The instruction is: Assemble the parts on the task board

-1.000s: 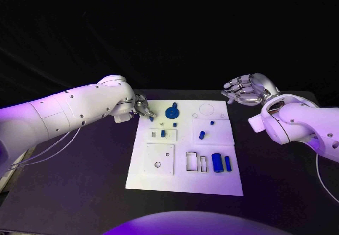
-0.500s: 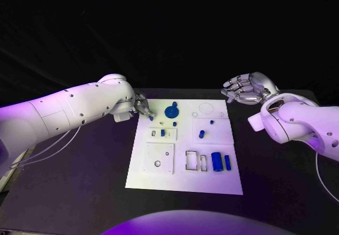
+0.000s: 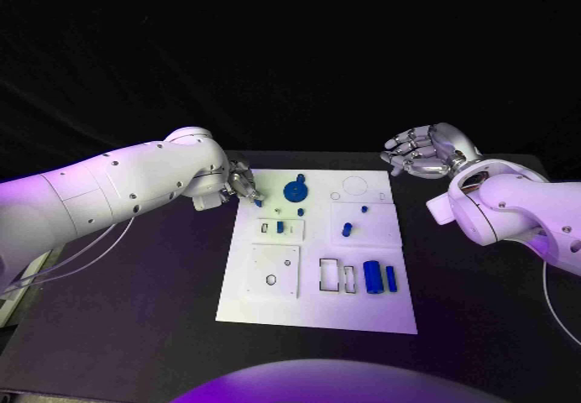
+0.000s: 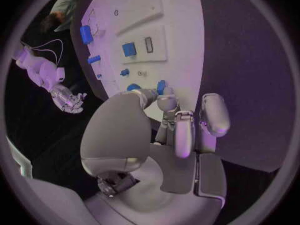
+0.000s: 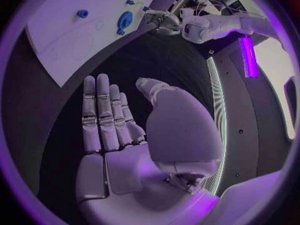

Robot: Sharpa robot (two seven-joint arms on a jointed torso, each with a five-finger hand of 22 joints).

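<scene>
One task board (image 3: 317,315), two hands, about seven blue parts.

Head camera looking down, wrist cameras close behind hands, sharing task board (image 3: 317,252)

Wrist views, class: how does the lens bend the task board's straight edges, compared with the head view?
Left wrist view: the task board has curved, bowed edges; right wrist view: its edges bend likewise; head view: the board keeps straight edges.

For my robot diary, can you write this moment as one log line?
left hand: pinching small blue part at task board corner | right hand: open, off board
</scene>
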